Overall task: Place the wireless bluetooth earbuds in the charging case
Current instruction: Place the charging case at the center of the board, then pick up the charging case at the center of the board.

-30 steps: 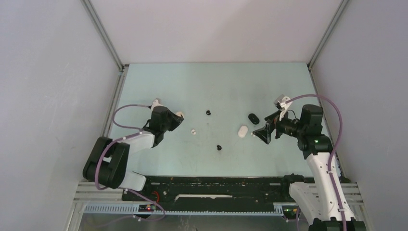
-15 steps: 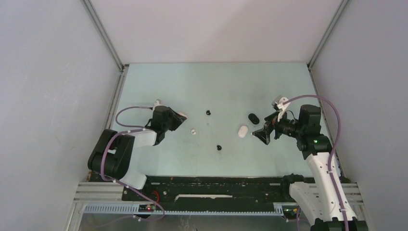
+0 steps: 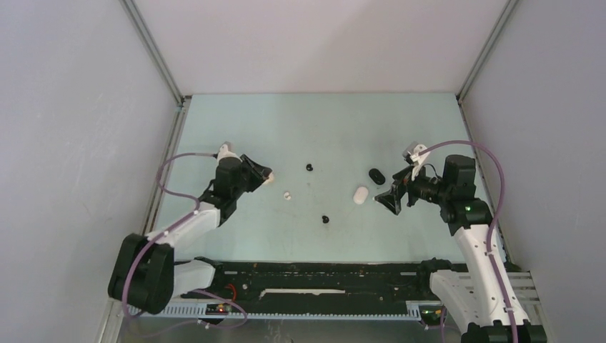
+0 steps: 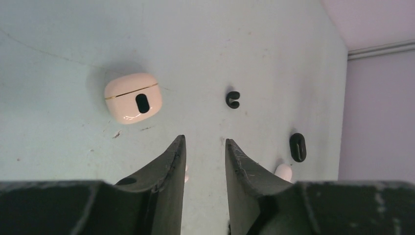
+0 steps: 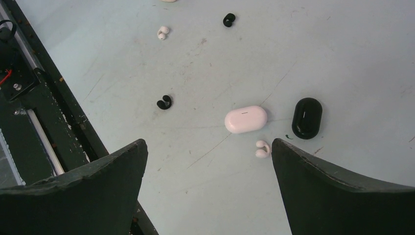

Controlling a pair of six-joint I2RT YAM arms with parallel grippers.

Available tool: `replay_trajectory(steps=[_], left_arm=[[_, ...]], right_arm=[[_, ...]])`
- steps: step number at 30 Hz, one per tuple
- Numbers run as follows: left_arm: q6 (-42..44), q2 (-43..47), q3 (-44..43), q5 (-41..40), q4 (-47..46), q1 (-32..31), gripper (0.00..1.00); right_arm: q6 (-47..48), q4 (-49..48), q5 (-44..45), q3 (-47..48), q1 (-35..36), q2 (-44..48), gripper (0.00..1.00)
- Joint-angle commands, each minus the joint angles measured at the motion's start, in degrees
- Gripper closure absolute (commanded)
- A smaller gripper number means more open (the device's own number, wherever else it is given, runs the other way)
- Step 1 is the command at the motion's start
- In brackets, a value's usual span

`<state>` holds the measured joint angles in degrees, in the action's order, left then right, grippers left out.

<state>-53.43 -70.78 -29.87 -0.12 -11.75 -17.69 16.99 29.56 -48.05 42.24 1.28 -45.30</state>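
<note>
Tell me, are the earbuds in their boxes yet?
Not yet. Nothing looks done: black earbuds and white earbuds lie loose on the table, and the white case, black case and cream case are shut. The left gripper and right gripper are open, holding nothing. Every earbud needs putting in.

Black earbud (image 5: 164, 102), white earbud (image 5: 262, 149), cream case (image 4: 133, 98), mint table (image 5: 342, 49).

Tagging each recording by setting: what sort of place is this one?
Probably a lab robot cell, not a home: plain grey walls on aluminium framing box in a pale-green tabletop, two arms are bolted at its near edge, and earbuds and charging cases lie on it.
</note>
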Motion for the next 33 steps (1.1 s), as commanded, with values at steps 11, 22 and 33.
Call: replay_trajectory(steps=[11, 22, 33], left_arm=[[26.17, 16.35, -9.35, -11.90, 17.49, -19.10, 0.60], [31.53, 27.81, -11.50, -14.19, 30.86, -25.32, 0.58], [42.16, 39.20, -5.54, -19.39, 34.43, -24.99, 0.45]], right_arm=[[2.77, -0.17, 5.40, 0.21, -0.61, -4.98, 0.00], [6.28, -0.63, 6.44, 0.21, -2.88, -10.85, 0.00], [7.19, -0.96, 7.77, 0.30, -3.21, -16.57, 0.02]])
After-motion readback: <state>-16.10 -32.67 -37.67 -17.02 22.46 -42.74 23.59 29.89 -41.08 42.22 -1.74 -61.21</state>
